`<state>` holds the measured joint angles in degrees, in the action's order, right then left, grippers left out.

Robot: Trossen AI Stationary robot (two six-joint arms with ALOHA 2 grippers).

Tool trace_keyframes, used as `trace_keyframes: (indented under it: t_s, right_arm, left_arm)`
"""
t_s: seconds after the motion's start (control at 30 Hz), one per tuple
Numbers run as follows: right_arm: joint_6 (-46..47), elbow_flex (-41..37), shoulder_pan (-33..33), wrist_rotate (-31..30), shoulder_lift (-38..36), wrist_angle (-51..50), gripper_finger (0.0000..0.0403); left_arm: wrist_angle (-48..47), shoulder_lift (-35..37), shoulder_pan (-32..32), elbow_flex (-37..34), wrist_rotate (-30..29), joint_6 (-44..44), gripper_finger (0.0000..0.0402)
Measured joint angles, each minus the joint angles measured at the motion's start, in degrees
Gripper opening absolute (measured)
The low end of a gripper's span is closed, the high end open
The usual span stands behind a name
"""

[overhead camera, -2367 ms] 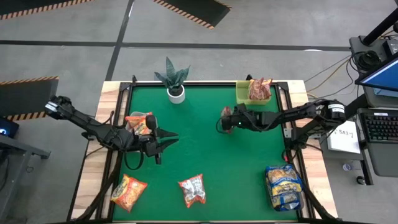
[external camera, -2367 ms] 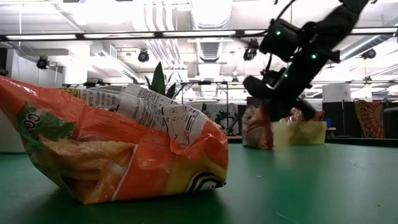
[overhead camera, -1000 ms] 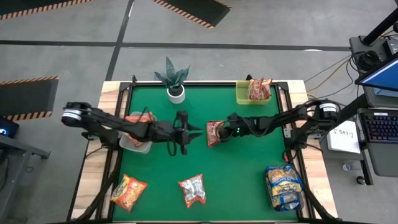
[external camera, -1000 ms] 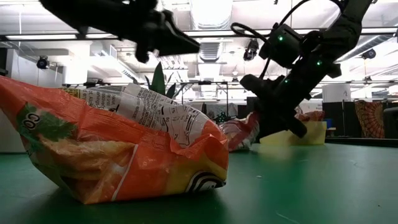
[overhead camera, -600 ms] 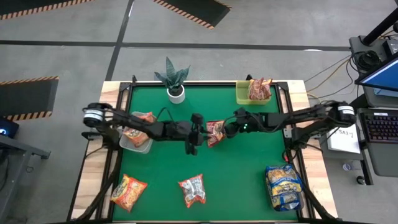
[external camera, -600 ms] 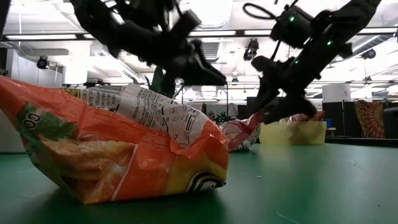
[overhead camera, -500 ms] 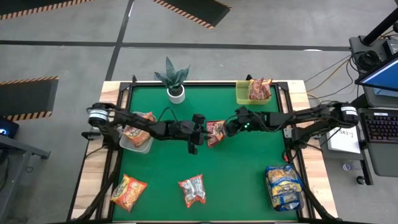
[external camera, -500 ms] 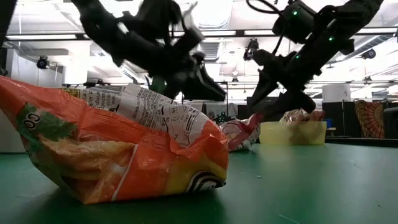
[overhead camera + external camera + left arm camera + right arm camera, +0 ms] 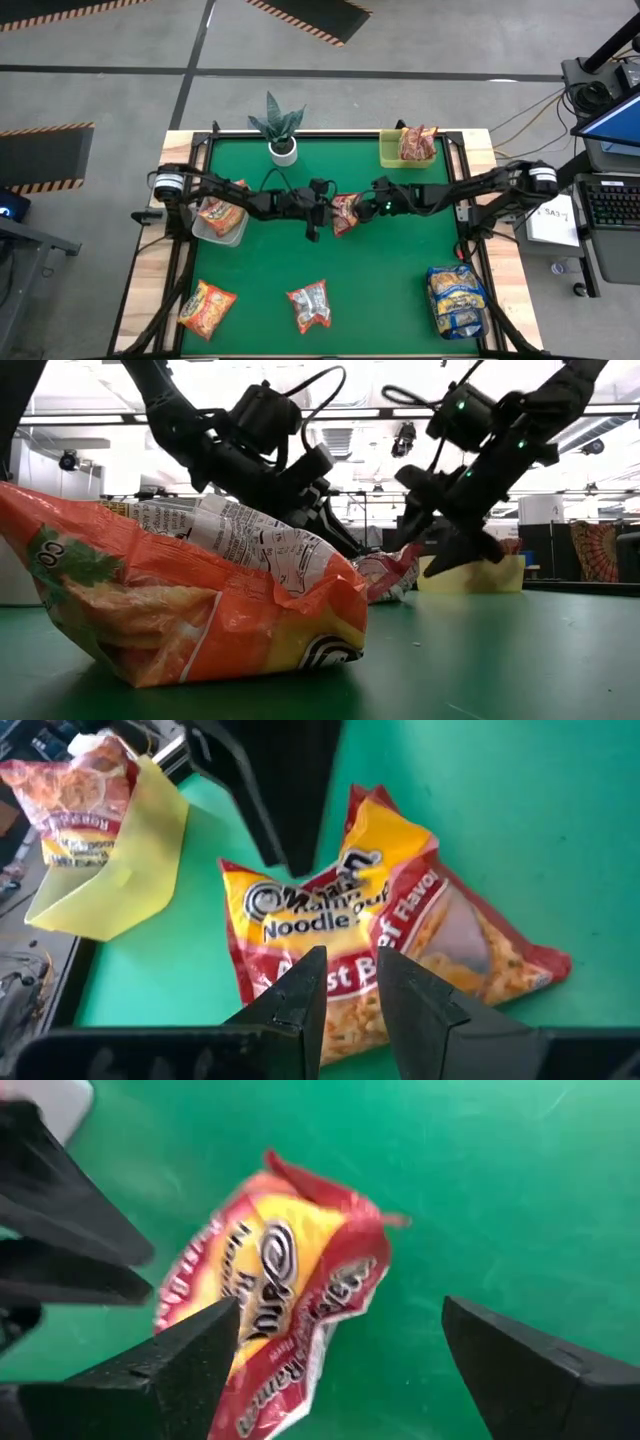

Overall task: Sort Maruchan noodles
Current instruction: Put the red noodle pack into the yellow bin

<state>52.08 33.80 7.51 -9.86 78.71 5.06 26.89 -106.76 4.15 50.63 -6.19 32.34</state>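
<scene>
A red-and-yellow Maruchan noodles packet lies flat on the green mat at the table's middle. My left gripper comes slanting down from the left, up to the packet's left edge, its fingers a narrow gap apart with nothing between them. My right gripper hangs wide open just right of the packet and above it, one finger on each side, clear of it. Another packet stands in the lime-green tray. An orange packet lies in a clear tub. My left gripper has its fingertips at the packet's left edge, above the mat. Whether they touch it I cannot tell.
An orange packet, a red-silver packet and a pile of yellow-and-blue packets lie along the near edge. A potted plant stands at the far edge. The orange packet fills the low view's foreground.
My right gripper has set the red-and-yellow packet down at the table's middle, opened wide and let it go. My left gripper has travelled toward the table's right edge until it reached the packet's left side.
</scene>
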Motion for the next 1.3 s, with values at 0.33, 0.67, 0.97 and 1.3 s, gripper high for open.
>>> trace_keyframes:
  t_s: [0.33, 0.67, 0.97, 1.3]
  right_arm:
    - [0.07, 1.68, 0.00, 5.45, 10.10, 11.99, 0.0336]
    - [-0.34, 5.45, 0.04, 5.53, 15.13, 11.91, 0.0260]
    - [-0.16, 5.91, -0.02, 6.31, 12.04, 10.52, 0.0153]
    - [-0.25, 6.21, 0.07, 5.39, 6.77, 5.82, 0.0103]
  left_arm:
    - [0.85, -4.46, 0.82, 1.62, 1.81, -0.33, 0.0074]
    - [-4.19, -6.01, 0.89, 5.18, 1.17, -0.57, 0.0074]
    - [-15.78, 2.50, 0.85, 4.75, 0.96, -0.53, 0.0073]
    - [-18.51, 21.89, 0.57, -1.64, 4.69, -2.22, 0.0008]
